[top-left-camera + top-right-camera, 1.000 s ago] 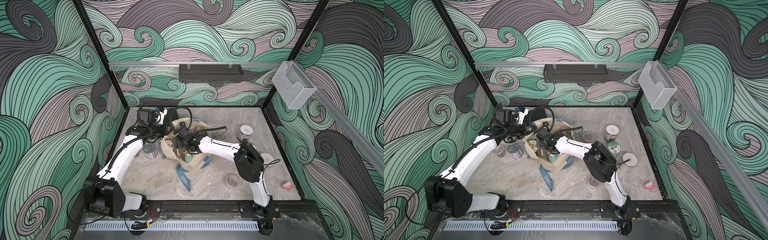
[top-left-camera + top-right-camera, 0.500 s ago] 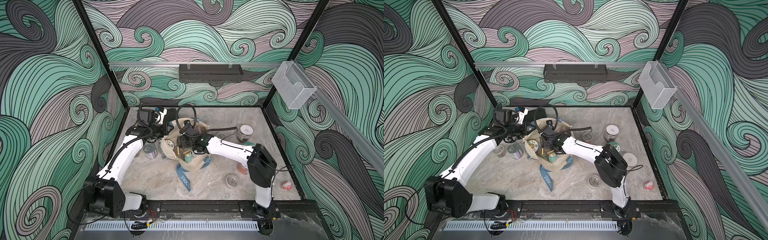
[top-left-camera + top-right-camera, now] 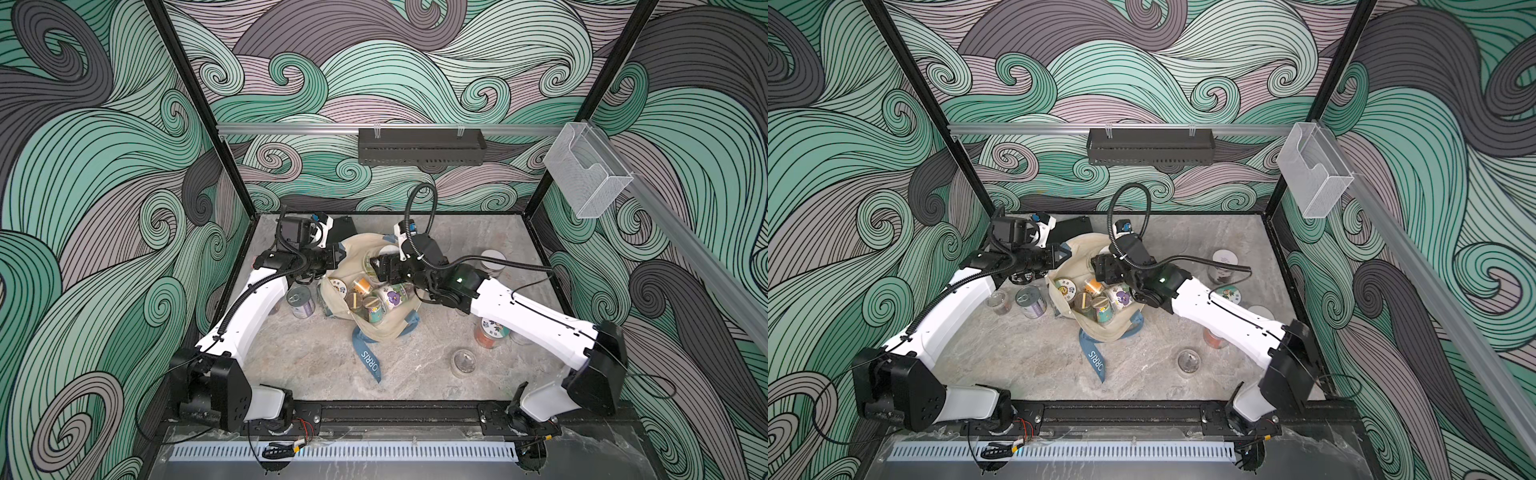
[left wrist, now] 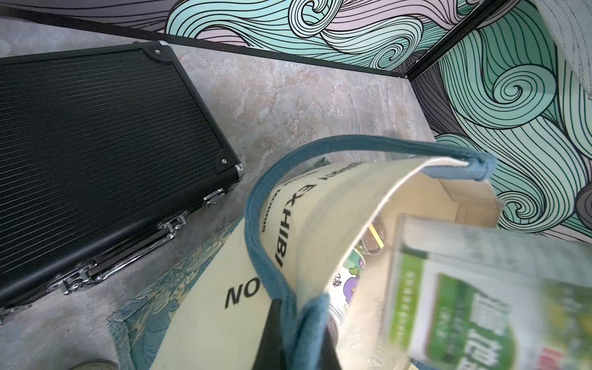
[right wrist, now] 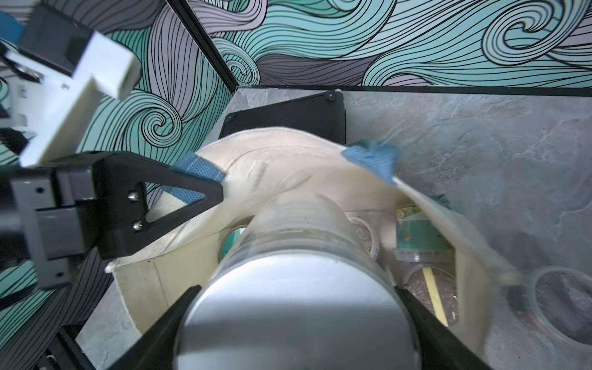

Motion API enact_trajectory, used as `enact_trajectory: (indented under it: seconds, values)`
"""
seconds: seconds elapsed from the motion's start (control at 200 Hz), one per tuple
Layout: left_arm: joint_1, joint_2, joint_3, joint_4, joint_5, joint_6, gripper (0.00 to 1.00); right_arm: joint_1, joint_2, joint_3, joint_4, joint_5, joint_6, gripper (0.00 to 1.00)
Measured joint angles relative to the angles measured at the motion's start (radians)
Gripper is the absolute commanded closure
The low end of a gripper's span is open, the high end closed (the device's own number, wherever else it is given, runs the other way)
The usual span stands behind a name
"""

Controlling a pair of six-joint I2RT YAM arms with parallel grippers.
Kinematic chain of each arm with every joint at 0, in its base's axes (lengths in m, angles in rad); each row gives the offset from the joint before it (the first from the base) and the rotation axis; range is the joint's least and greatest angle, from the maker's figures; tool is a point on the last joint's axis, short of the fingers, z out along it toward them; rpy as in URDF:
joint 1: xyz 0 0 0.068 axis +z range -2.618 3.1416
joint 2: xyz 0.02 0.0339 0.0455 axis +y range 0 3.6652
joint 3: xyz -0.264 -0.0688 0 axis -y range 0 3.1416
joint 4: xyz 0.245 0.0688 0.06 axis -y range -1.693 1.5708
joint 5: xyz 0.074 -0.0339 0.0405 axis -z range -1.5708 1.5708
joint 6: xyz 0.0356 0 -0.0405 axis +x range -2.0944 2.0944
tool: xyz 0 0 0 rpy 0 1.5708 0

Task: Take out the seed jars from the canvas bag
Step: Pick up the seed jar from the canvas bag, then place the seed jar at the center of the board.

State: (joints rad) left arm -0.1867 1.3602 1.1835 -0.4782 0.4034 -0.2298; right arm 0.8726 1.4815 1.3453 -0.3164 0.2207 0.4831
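Note:
The cream canvas bag [image 3: 386,332] [image 3: 1108,332] lies open mid-table, its blue strap [image 3: 368,361] trailing toward the front. My left gripper [image 3: 338,255] [image 4: 296,336] is shut on the bag's blue-edged rim, holding the mouth up. My right gripper [image 3: 376,268] [image 5: 296,288] is over the mouth, shut on a large clear seed jar [image 5: 298,320] with a silver lid. In the left wrist view this jar [image 4: 464,304] shows a green label. Several more seed jars [image 3: 392,297] [image 3: 1067,286] lie inside the bag.
A flat black ribbed case [image 4: 96,144] [image 3: 343,226] lies behind the bag at the back left. Jars stand on the table: a silver-topped one [image 3: 301,299] by the left arm, others at the right [image 3: 492,259] [image 3: 490,332], and a small one [image 3: 463,361] near the front.
The right arm's elbow has swung out to the right and lower. Its gripper rose from down in the bag to above its mouth. The left arm has not moved.

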Motion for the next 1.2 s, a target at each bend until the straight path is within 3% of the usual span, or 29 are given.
enact_trajectory:
  seconds: [0.32,0.535,0.741,1.201]
  values:
    - [0.001,0.013,0.012,-0.005,-0.006,0.0,1.0,-0.238,-0.237,-0.041,-0.1,-0.066,0.005,0.3]
    - [0.001,0.013,0.012,-0.006,-0.007,0.0,1.0,-0.431,-0.256,-0.041,-0.164,-0.116,-0.005,0.3]
    - [0.001,0.013,0.012,-0.006,-0.002,0.0,1.0,-0.533,-0.121,-0.025,-0.201,-0.161,-0.032,0.3]
    - [0.0,0.013,0.012,-0.004,0.027,0.0,1.0,-0.589,0.341,0.227,-0.298,-0.135,-0.143,0.28]
